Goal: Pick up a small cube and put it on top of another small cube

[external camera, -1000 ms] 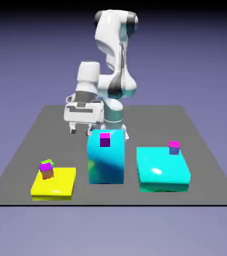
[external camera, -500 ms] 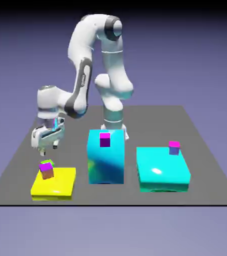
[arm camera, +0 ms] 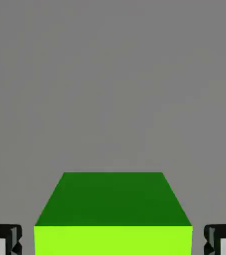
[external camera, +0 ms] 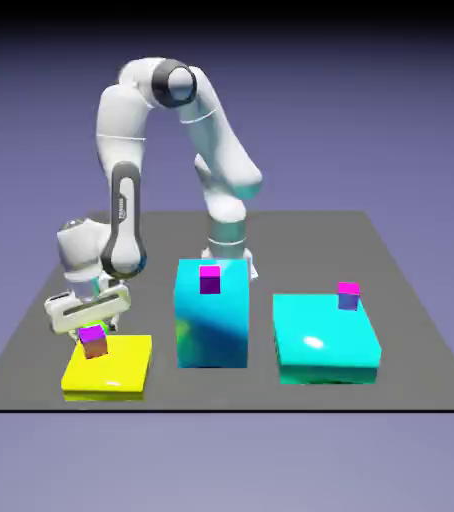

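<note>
Behind the yellow block [external camera: 108,366], the tool [arm camera: 113,241] has descended; now straddling green cube [arm camera: 113,214], grip unclear.

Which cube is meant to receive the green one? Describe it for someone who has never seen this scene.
Find the flat yellow block at the exterior view's left. On its back corner sits a tiny cube with a magenta top and brown sides; the other magenta-topped cubes sit on cyan blocks.
</note>
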`<state>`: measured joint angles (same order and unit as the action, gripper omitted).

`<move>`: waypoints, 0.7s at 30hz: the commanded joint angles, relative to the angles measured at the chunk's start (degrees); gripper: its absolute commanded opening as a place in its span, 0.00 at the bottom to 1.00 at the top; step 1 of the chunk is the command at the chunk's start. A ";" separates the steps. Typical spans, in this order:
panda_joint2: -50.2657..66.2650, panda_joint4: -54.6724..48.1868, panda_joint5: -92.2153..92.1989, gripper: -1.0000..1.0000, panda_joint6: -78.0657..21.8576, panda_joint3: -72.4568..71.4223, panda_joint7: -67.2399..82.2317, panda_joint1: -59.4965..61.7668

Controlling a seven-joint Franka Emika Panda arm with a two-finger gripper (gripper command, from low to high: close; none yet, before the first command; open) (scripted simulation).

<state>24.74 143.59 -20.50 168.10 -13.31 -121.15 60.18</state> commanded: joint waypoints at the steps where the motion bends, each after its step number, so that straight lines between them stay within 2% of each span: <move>1: -2.07 0.45 0.18 0.00 -1.68 0.17 -0.27 0.04; 6: -12.45 2.71 1.09 0.00 -9.91 1.02 -1.66 0.25; 14: -19.57 -9.76 7.55 0.00 -28.36 -0.98 -13.52 -7.90; 20: -10.66 -8.82 8.29 0.00 -18.51 -0.81 -13.71 -9.32; 21: -10.66 -8.82 8.29 1.00 -18.51 -0.81 -13.71 -9.32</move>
<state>14.09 134.76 -12.21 149.59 -14.12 -134.86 50.86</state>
